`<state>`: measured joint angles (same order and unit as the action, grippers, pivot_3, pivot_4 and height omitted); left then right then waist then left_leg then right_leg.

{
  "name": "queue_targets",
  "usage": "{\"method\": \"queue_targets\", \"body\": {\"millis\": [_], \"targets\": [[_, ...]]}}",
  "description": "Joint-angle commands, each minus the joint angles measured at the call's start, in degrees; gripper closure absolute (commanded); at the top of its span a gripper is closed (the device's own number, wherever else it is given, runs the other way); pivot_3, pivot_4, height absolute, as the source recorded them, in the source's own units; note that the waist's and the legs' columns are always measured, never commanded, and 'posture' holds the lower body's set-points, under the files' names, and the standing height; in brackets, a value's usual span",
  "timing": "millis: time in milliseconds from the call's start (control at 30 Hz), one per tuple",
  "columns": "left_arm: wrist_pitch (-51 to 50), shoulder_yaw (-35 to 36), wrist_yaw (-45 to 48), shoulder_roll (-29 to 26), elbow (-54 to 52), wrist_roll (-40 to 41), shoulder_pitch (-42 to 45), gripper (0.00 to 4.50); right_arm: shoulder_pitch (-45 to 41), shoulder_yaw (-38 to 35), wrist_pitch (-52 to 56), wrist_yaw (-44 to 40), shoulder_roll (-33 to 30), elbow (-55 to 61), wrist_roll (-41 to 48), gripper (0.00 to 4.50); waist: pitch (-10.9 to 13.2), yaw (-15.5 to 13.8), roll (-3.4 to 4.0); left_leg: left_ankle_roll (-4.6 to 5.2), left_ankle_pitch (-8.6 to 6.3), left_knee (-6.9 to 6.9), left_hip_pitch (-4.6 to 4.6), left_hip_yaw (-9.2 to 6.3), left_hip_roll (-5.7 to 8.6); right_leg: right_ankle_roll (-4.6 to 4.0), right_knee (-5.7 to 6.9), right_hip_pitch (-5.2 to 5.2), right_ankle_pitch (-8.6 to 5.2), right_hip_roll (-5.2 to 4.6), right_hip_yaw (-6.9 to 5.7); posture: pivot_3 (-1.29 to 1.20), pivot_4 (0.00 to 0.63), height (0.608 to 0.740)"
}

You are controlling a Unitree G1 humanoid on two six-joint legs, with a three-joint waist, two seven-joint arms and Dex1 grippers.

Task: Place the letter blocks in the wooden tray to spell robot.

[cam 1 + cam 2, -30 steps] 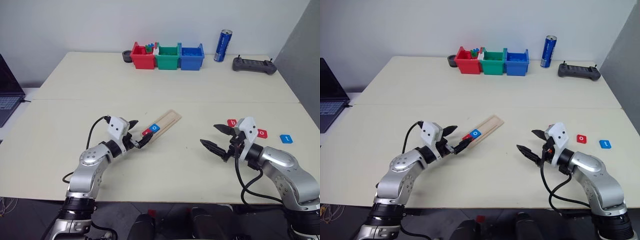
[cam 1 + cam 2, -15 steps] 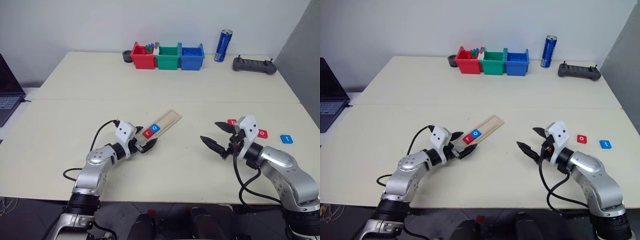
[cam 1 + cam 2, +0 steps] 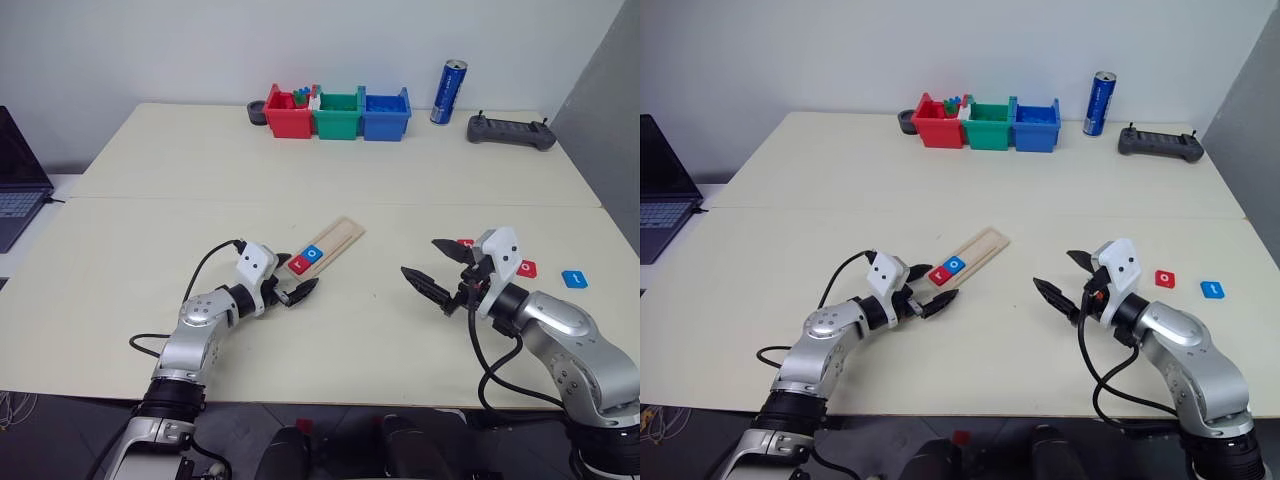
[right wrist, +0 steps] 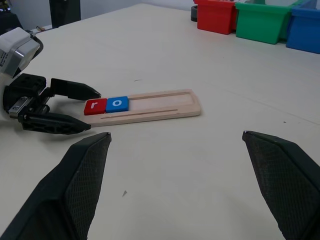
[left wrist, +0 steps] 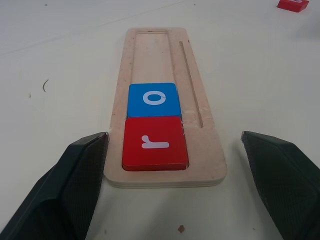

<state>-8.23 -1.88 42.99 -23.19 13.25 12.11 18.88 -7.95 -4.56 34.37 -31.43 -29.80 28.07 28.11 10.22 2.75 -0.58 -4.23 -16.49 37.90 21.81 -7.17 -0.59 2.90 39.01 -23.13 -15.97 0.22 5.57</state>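
Tray end (image 5: 165, 172) between open jaws

Lab-like office: pale tables (image 3: 400, 170), laptop (image 3: 18, 185), sorting bins (image 3: 337, 113).

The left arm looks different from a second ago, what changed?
The left gripper sank toward the table just short of the wooden tray, its arm stretching lower and flatter, jaws open and empty throughout. The red r block and blue o block stayed in the tray; the right gripper kept hovering open.
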Motion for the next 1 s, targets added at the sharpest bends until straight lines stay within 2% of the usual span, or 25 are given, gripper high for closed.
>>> {"method": "queue_targets", "body": {"millis": [33, 133, 400, 433, 733, 800, 867, 1000], "targets": [[-0.17, -0.42, -0.18, 0.56, 1.06, -0.55, 0.6, 0.0, -0.19, -1.39, -0.05, 0.48, -0.23, 2.6, 0.83, 0.02, -0.01, 0.0, 0.01, 0.0, 0.0, 0.0, 0.0, 0.0, 0.0, 0.0, 0.0, 0.0, 0.0, 0.0, 0.0, 0.0, 0.15, 0.74], [-0.51, -0.18, 0.07, 0.72, 1.35, -0.2, 0.82, 0.62, -0.08, -1.38, -0.03, 0.63, -0.31, 2.68, 0.88, 0.0, -0.01, 0.0, 0.01, 0.0, 0.0, 0.01, 0.0, -0.01, 0.0, 0.0, 0.01, 0.01, 0.0, 0.0, -0.01, 0.0, 0.15, 0.74], [-0.23, 0.39, 0.23, 0.81, 2.19, 0.02, 1.48, 2.96, -0.07, -1.45, -0.13, 0.65, -0.32, 2.59, 0.76, 0.0, -0.01, 0.0, 0.02, 0.0, 0.0, 0.01, 0.0, -0.02, 0.01, 0.0, 0.01, 0.01, 0.0, -0.01, -0.01, 0.0, 0.15, 0.74], [-0.1, 0.35, 0.28, 0.79, 2.28, -0.1, 1.54, 3.04, -0.08, -1.46, -0.18, 0.61, -0.34, 2.53, 0.73, 0.0, -0.01, 0.0, 0.02, 0.0, 0.0, 0.01, 0.0, -0.02, 0.01, 0.0, 0.02, 0.01, 0.0, -0.01, -0.01, 0.0, 0.15, 0.74], [2.47, 1.15, -0.03, 0.62, 3.43, -0.42, 2.17, 3.04, 0.41, -1.65, -0.61, 0.41, -0.55, 2.38, 0.48, 0.0, -0.02, -0.01, 0.03, 0.0, 0.0, 0.01, -0.01, -0.02, 0.01, 0.0, 0.02, 0.01, 0.0, -0.01, -0.01, 0.0, 0.15, 0.74], [3.51, 1.44, -0.11, 0.72, 3.73, -0.22, 2.44, 2.3, 0.62, -1.63, -0.78, 0.38, -0.53, 2.32, 0.39, 0.0, -0.02, 0.0, 0.03, 0.0, 0.0, 0.02, -0.01, -0.02, 0.01, 0.0, 0.03, 0.01, 0.0, -0.01, -0.01, 0.0, 0.15, 0.74], [3.87, 1.6, -0.08, 0.78, 3.51, 0.1, 2.69, 1.81, 0.75, -1.61, -0.83, 0.37, -0.54, 2.37, 0.37, 0.0, -0.02, 0.0, 0.03, 0.0, 0.0, 0.01, -0.01, -0.02, 0.01, 0.0, 0.02, 0.01, 0.0, -0.01, -0.01, 0.0, 0.15, 0.74], [4.15, 1.77, -0.31, 0.9, 3.46, 0.13, 3.2, 0.53, 0.77, -1.49, -0.94, 0.19, -0.62, 2.3, 0.32, 0.0, -0.01, 0.0, 0.02, 0.0, 0.0, 0.01, -0.01, -0.04, 0.01, 0.0, 0.03, 0.01, 0.0, 0.0, -0.02, 0.0, 0.15, 0.74]]}}
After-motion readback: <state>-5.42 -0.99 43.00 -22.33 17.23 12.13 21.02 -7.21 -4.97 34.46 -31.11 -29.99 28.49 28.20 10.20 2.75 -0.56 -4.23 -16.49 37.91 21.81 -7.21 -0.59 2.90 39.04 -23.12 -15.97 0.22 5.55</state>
